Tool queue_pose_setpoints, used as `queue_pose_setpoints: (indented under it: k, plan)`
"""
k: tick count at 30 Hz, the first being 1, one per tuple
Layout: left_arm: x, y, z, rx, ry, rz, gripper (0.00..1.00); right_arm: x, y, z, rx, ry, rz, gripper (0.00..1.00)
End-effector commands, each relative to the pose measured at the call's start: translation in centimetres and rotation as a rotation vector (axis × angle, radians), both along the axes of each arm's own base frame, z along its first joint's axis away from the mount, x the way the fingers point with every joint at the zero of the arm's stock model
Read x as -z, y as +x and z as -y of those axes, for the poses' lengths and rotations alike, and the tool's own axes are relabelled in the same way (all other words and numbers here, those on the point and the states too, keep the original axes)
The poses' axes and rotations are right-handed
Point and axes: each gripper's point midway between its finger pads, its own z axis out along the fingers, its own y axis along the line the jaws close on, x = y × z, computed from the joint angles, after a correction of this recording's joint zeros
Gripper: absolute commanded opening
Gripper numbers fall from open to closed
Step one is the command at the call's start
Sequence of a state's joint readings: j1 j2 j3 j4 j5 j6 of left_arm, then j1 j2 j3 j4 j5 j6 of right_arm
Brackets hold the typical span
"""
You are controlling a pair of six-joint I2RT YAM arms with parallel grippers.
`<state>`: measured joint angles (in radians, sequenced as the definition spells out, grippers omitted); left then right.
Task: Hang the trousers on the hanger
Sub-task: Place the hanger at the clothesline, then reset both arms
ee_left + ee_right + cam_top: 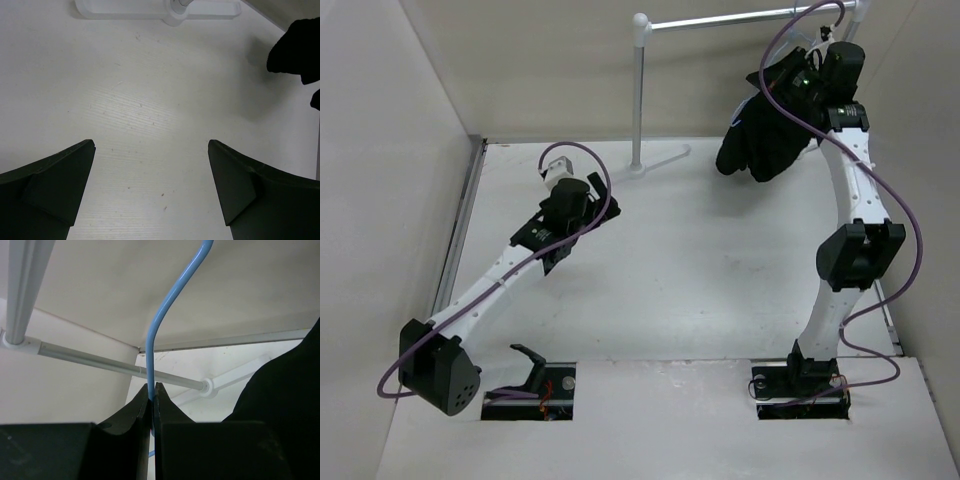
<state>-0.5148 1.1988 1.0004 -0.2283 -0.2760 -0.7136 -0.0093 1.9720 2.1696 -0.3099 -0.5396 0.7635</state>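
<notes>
The black trousers (760, 145) hang in a bunch at the back right, above the table and just under the rack's rail (740, 18). My right gripper (152, 386) is raised beside them (815, 58) and shut on a thin pale blue arm of the hanger (165, 305), which curves up out of the right wrist view. The hanger's body is partly hidden behind the fabric (285, 390). My left gripper (150, 145) hovers low over the table's left middle, open, with only bare table between its fingers. The trousers' edge (297, 47) shows at its far right.
A white tubular garment rack stands at the back, with its post (638, 90) and its foot (150, 9) on the table. Walls close in the left, back and right sides. A purple cable (910, 250) loops beside the right arm.
</notes>
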Motion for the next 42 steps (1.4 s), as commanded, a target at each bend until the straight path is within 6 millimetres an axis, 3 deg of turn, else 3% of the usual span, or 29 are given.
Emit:
queue_pose_setpoints:
  k: [1, 5, 12, 18, 19, 23, 28, 33, 36, 38, 40, 42]
  plan:
    - [-1.3, 0.9, 0.5, -0.001, -0.037, 0.044, 1.00, -3.8, -0.1, 0.7, -0.011, -0.015, 0.145, 0.01]
    - [-0.9, 1.2, 0.7, -0.005, -0.037, 0.034, 1.00, -2.1, 0.5, 1.0, -0.007, -0.024, 0.114, 0.01]
    - [-1.0, 1.6, 0.6, -0.015, -0.037, 0.034, 1.00, -1.3, 0.7, 1.8, 0.009, -0.025, 0.098, 0.08]
    - [-0.8, 1.7, -0.8, -0.060, -0.014, 0.027, 1.00, -1.1, 0.6, 2.7, 0.043, -0.029, 0.098, 0.33]
    - [-1.1, 1.8, -1.2, -0.072, -0.013, 0.035, 1.00, -1.8, 0.4, 3.0, 0.057, -0.030, 0.114, 0.60]
    - [-1.3, 1.9, -1.4, -0.076, -0.015, 0.039, 1.00, -2.9, -0.2, 3.2, 0.068, -0.039, 0.139, 0.81]
    - [-2.0, 2.2, -1.5, -0.079, -0.027, 0.049, 1.00, -4.4, -1.3, 3.7, 0.097, -0.049, 0.169, 1.00]
    - [-2.7, 2.7, -1.1, -0.069, -0.033, 0.058, 1.00, -4.8, -4.0, 4.9, 0.162, -0.066, 0.173, 1.00]
    - [-2.4, 3.1, 0.4, -0.022, -0.035, 0.035, 1.00, -3.4, -6.4, 5.8, 0.230, -0.076, 0.161, 1.00]
    - [-1.8, 3.4, 1.3, 0.002, -0.027, 0.003, 1.00, -1.5, -8.3, 6.7, 0.295, -0.076, 0.135, 1.00]
    - [-0.9, 3.5, 2.4, 0.028, -0.008, -0.031, 1.00, 1.4, -10.2, 7.9, 0.384, -0.071, 0.082, 1.00]
    - [0.0, 3.5, 3.4, 0.056, 0.019, -0.063, 1.00, 5.5, -12.3, 9.9, 0.496, -0.080, -0.007, 1.00]
